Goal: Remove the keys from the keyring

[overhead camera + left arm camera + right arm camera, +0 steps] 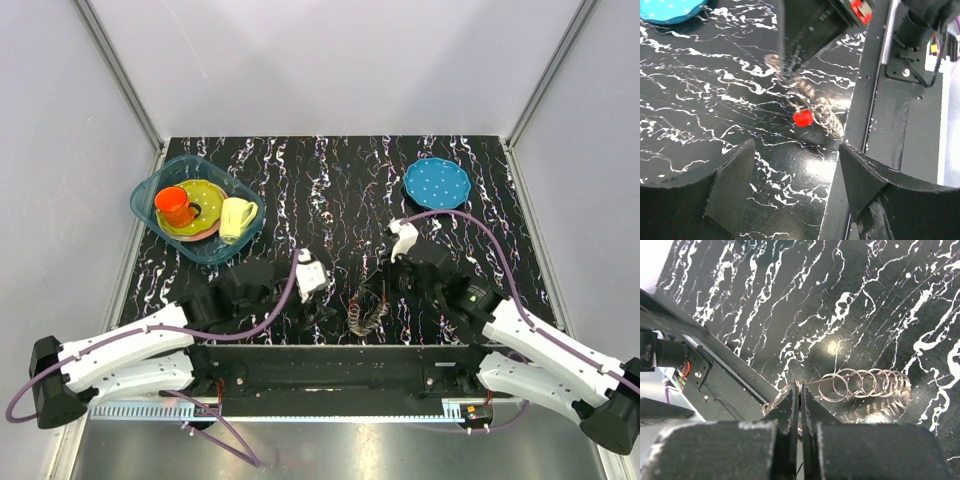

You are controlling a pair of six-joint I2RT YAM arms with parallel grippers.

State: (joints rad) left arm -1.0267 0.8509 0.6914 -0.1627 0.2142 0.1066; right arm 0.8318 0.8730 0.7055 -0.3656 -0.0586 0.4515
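The keyring (368, 309) hangs from my right gripper above the black marbled table near its front edge, between my two arms. It is a spiral coil of thin wire. A tiny red key (803, 118) hangs on the coil. My right gripper (801, 388) is shut on the keyring's wire. In the left wrist view its dark fingers (795, 45) come down onto the coil (812, 100) from above. My left gripper (796, 146) stands open just short of the red key, with nothing between its fingers.
A blue dotted plate (436, 183) sits at the back right. A clear blue bin (197, 207) at the back left holds an orange cup (177, 206), a pale mug and plates. The black base rail (330, 365) runs along the near edge, close to the keyring.
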